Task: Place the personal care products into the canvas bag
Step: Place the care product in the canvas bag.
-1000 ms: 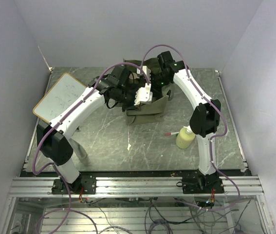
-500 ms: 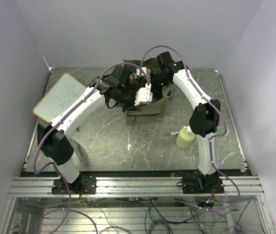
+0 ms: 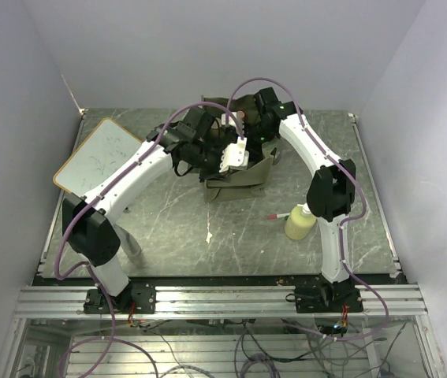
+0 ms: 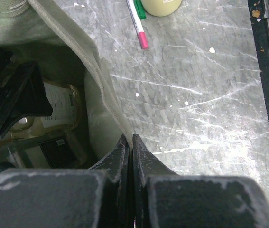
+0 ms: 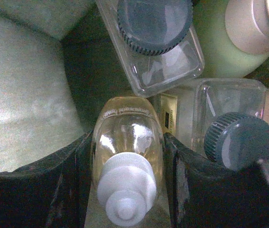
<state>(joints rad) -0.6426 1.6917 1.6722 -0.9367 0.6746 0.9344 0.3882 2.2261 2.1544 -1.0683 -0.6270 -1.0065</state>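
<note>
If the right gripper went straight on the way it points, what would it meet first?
Holding a clear white-capped bottle, the right gripper points into the canvas bag; the square dark-capped bottle ahead likely comes first, though depth is unclear.

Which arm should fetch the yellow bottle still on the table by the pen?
Right, probably. The yellow bottle stands on the right arm's side, while the left pincer is shut on the canvas bag's rim. The right pincer must first release its clear bottle.

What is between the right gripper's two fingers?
A pale yellow bottle with a white cap fills the gap between the right gripper's fingers, inside the canvas bag, seen in the right wrist view.
</note>
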